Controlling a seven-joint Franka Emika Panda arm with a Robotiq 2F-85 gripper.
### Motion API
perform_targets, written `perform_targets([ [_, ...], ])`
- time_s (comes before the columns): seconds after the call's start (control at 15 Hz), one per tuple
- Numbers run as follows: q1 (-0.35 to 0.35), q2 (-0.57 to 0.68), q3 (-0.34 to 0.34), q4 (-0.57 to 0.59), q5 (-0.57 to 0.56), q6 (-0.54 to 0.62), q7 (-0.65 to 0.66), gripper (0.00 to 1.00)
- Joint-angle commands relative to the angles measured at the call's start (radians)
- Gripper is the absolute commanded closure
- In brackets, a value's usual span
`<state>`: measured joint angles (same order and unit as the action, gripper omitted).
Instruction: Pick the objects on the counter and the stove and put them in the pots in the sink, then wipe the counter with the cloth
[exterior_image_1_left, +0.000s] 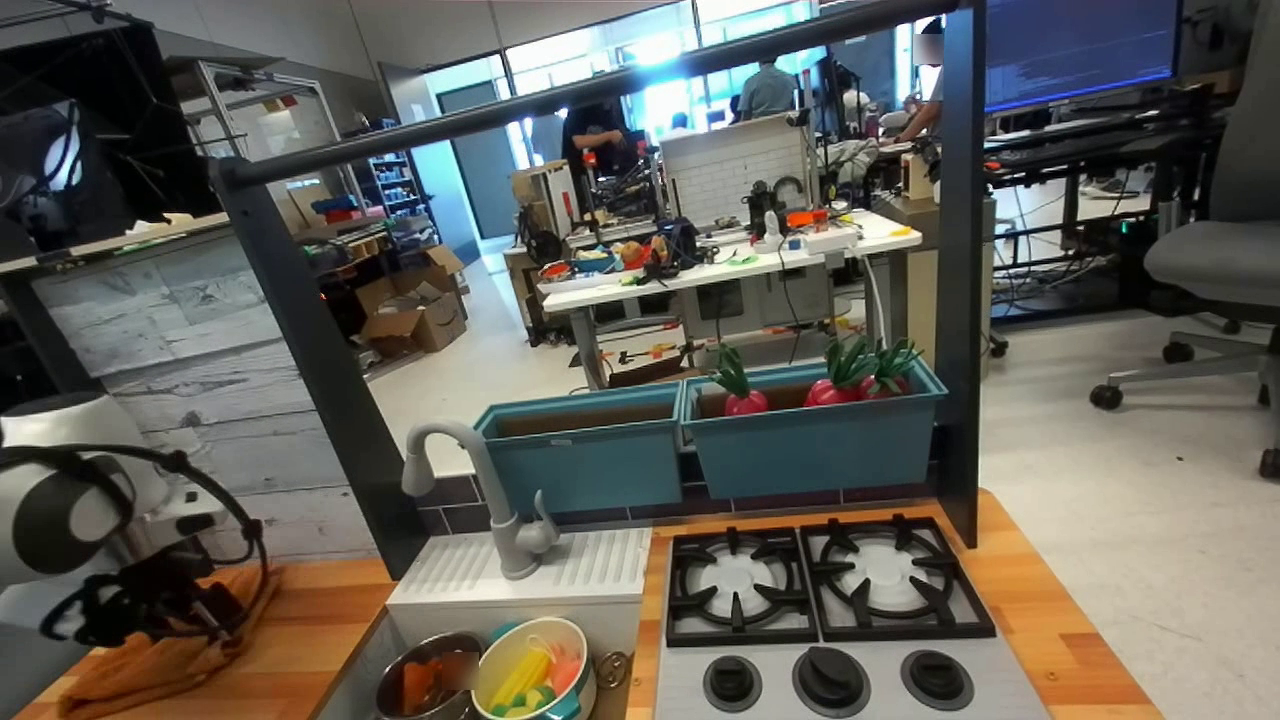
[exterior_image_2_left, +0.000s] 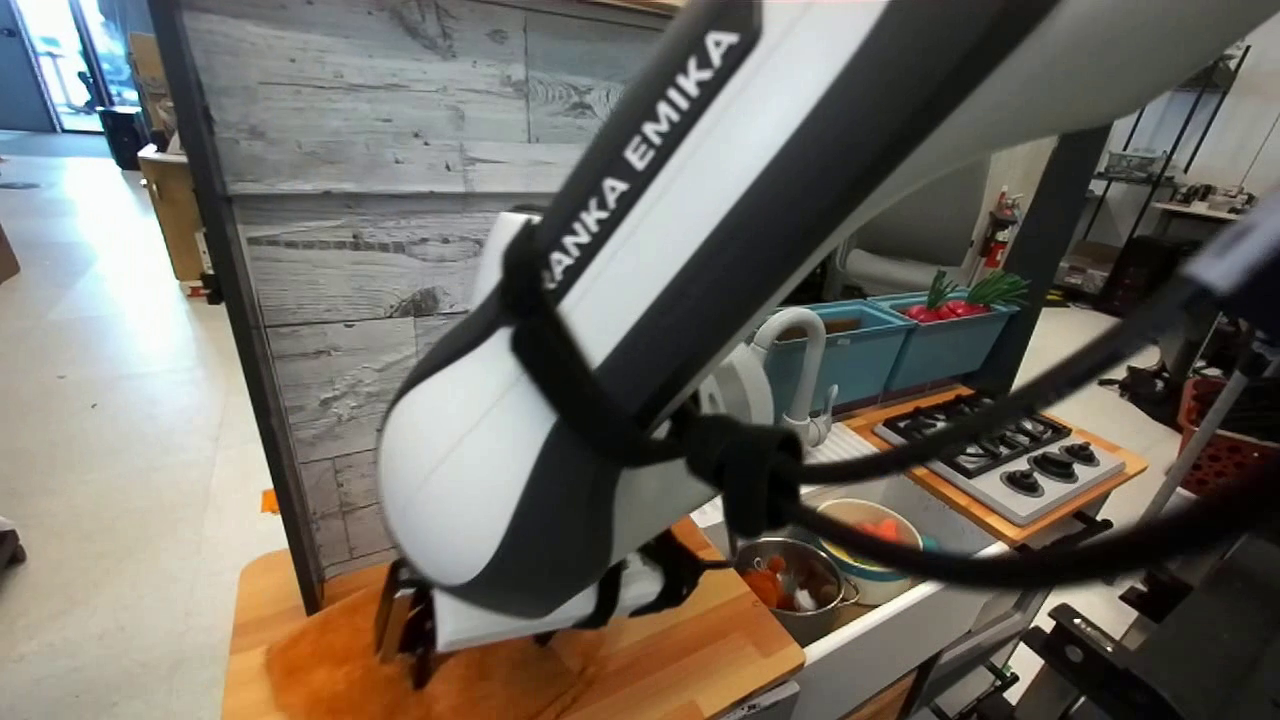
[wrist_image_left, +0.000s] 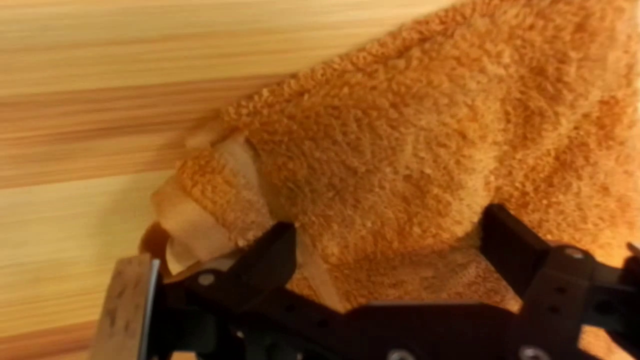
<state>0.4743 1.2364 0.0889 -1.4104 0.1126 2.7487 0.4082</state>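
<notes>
Evidently, the soft, rumpled orange fabric cloth (wrist_image_left: 380, 165) lies on the light-brown wooden counter (wrist_image_left: 75, 60), near the grey weathered plank panel (exterior_image_2_left: 350, 250), with the black two-fingered gripper (wrist_image_left: 390, 220) right over it. The jaws stand released, spread wide, loose cloth showing between the fingertips (wrist_image_left: 506, 231); whether those tips touch the fabric, I cannot tell. In the wrist view the cloth's upper edge climbs from a folded-over corner at lower left towards upper right. In an exterior view the cloth (exterior_image_1_left: 135, 682), partly hidden by the arm, has its long axis likewise from lower left to upper right.

By count: one cloth, one grey curved faucet (exterior_image_1_left: 515, 550), one pale grey rectangular sink (exterior_image_1_left: 425, 617). The sink holds two vessels: a dark grey metal pot (exterior_image_2_left: 813, 626) with orange pieces (exterior_image_2_left: 762, 588) too bunched to number, and a cream-white pot (exterior_image_2_left: 880, 591) with one yellow banana-shaped toy (exterior_image_1_left: 525, 677), green shapes (exterior_image_1_left: 538, 697) and pinkish-orange shapes (exterior_image_1_left: 565, 668). The silver-grey toy stove (exterior_image_1_left: 884, 652) carries two black grates (exterior_image_1_left: 736, 608) and three black knobs (exterior_image_1_left: 830, 680). Beyond stand two teal rectangular troughs (exterior_image_1_left: 590, 465); three red toy radishes (exterior_image_1_left: 835, 391) sit in one.
</notes>
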Motion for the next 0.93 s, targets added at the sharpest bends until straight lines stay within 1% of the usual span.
perform_targets([
  [0.0,-0.069,-0.051,-0.02,-0.109,0.044,-0.002,0.025,0.0],
  [0.13,-0.091,-0.073,-0.036,-0.149,0.06,-0.015,0.043,0.0],
  [0.2,-0.097,-0.074,-0.036,-0.152,0.062,-0.024,0.042,0.0],
  [0.33,-0.093,-0.073,-0.025,-0.148,0.058,-0.079,0.037,0.0],
  [0.6,0.017,0.011,-0.034,-0.022,-0.002,-0.243,0.069,0.0],
  [0.73,0.079,0.057,-0.048,0.055,-0.036,-0.29,0.096,0.0],
  [0.87,0.112,0.064,-0.064,0.103,-0.064,-0.303,0.121,0.0],
])
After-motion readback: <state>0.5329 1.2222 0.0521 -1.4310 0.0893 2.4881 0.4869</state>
